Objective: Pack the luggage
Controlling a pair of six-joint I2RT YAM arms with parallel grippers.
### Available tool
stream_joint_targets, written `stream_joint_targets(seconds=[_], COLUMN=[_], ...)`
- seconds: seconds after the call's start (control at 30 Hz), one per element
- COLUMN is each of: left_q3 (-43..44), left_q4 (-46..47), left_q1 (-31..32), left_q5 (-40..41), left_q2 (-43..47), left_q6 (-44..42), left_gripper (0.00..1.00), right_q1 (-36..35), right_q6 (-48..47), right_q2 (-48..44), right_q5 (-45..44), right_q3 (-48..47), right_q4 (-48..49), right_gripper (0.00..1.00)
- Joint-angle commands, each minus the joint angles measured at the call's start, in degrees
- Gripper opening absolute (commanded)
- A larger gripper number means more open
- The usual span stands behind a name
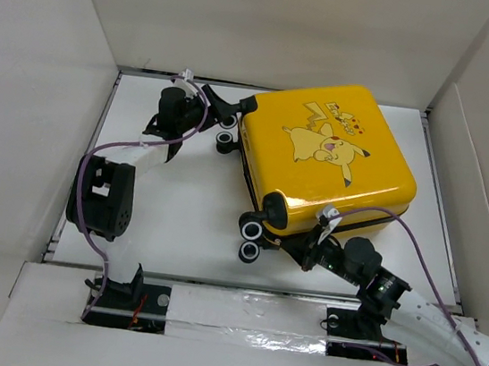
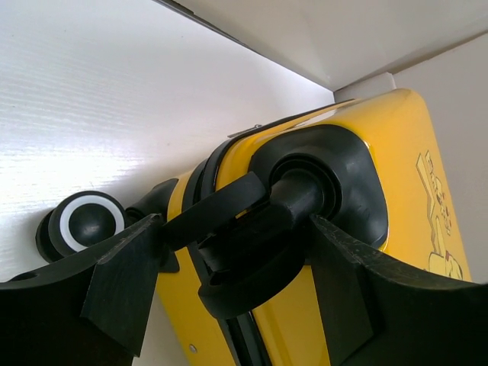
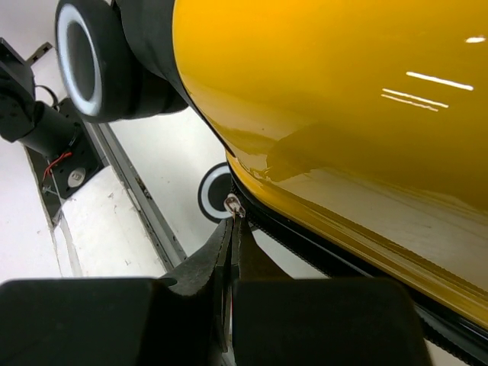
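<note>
The luggage [image 1: 329, 154] lies flat and closed on the white worktop [image 1: 179, 201], set toward the far right, its cartoon print [image 1: 326, 144] facing up and its wheeled end pointing left. Two black wheels [image 1: 251, 238] stick out at the near-left corner, and two more [image 1: 226, 133] at the far-left corner.

Up at that far-left corner is the left gripper [image 1: 227, 113]. In the left wrist view its jaws stand wide apart, one finger [image 2: 122, 282] on each side of a black caster [image 2: 252, 244] that sits in the corner housing of the yellow shell. I can't tell whether the fingers touch the caster. Off to the left of it a white-ringed wheel [image 2: 84, 225] rests against the worktop.

Now the near edge, where the right gripper [image 1: 319, 229] is tucked in low against the case. Its jaws are pressed right together, and at their very tips they pinch a small metal tab [image 3: 232, 204], hard against the black zipper line [image 3: 320, 255] that runs under the glossy yellow shell. Just beyond the tab, another white-ringed wheel [image 3: 213, 192] peeks out from under the case.
</note>
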State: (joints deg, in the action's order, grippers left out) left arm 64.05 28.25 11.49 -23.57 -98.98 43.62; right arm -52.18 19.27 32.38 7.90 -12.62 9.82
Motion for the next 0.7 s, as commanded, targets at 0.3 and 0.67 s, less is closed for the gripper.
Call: stream_joint_targets(seconds=[0.3, 0.67], left_q3=[-2.88, -15.06], left_q4=[11.74, 17.80], left_q1=[0.56, 0.56], left_q5=[-5.78, 0.27], left_q2=[-2.44, 5.97], left_q6=[5.51, 6.14], left_gripper=[0.28, 0.00], right_q1=[-0.20, 2.17], right_q6=[0.77, 0.86], right_q2=[-1.44, -0.65], right_q5=[2.74, -0.78], right_q3=[-1.62, -0.83], right_q4=[8.11, 8.02], right_gripper=[0.00, 0.00])
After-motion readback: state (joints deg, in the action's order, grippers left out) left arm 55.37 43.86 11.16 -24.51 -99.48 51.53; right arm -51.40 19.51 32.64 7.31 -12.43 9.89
